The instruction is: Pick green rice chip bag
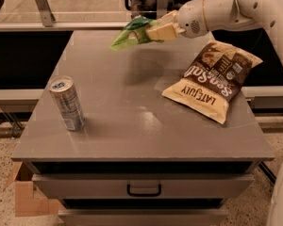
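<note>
The green rice chip bag (131, 34) is a small light-green pouch, held in the air above the far part of the grey table (132, 121). My gripper (153, 31) comes in from the upper right and is shut on the bag's right end. The bag hangs out to the left of the fingers (161, 32), tilted, with its shadow on the tabletop below. The bag's logo is not readable from here.
A larger brown-and-cream chip bag (211, 79) lies flat on the table's right side. A silver drink can (66, 102) stands upright at the left front. A drawer with a dark handle (144, 190) is below the front edge. A cardboard box (26, 197) sits on the floor at lower left.
</note>
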You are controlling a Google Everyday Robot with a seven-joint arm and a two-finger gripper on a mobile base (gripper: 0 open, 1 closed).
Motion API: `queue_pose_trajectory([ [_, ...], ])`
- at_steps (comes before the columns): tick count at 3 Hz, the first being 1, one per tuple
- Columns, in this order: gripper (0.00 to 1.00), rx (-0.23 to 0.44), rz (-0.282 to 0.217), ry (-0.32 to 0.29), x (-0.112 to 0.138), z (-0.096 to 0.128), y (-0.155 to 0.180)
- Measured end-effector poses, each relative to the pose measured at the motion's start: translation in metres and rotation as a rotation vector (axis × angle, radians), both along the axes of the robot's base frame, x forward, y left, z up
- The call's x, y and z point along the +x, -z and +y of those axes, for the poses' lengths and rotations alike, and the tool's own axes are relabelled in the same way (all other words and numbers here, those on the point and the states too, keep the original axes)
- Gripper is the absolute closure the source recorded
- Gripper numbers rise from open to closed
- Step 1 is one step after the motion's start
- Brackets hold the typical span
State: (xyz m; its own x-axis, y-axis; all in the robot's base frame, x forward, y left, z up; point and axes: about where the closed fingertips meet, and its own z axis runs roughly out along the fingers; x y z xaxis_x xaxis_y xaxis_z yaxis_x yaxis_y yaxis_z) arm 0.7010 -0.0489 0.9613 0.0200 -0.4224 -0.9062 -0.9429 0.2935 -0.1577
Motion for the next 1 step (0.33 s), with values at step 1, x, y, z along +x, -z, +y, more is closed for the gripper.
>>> queue_pose_trajectory([
  [1,1.0,0.002,-0.001,0.004,0.0016,0.0008,0.0],
])
